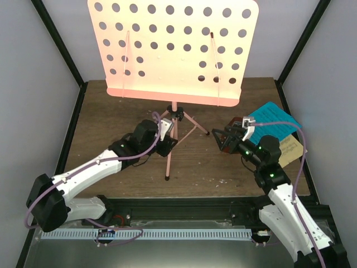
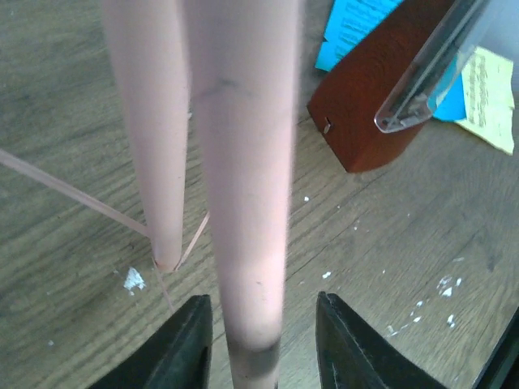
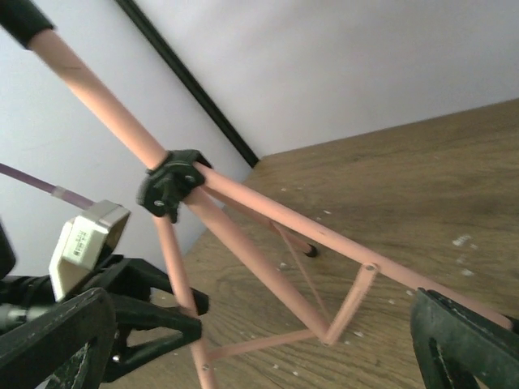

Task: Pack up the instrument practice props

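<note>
Roughly in the middle of the wooden table (image 1: 111,173) stands the pink tripod music stand (image 1: 173,50). It is upright, with the hole-dotted desk facing the near edge. The black hub (image 1: 177,114) sits below the desk, with the legs splayed out over the surface.

Left gripper (image 2: 263,348) straddles one pink tube of the tripod. Its fingers (image 2: 190,344) are set narrow, one on each side, with a sliver of gap on both sides, so it is not clamped.

Right gripper (image 3: 259,348) is spread wide, holds nothing, and is well above the surface. It points at the tripod from the right-edge side.

Blue sheet-music page (image 1: 273,123) lies flat by the right edge. The yellow page (image 1: 293,152) touches it on the side nearer the near edge.

Small reddish-brown pyramid metronome (image 2: 365,105) sits on the surface between the tripod and the pages. Its clear plastic cover (image 2: 430,65) slants across it. Whether the cover is seated, I cannot tell.
</note>
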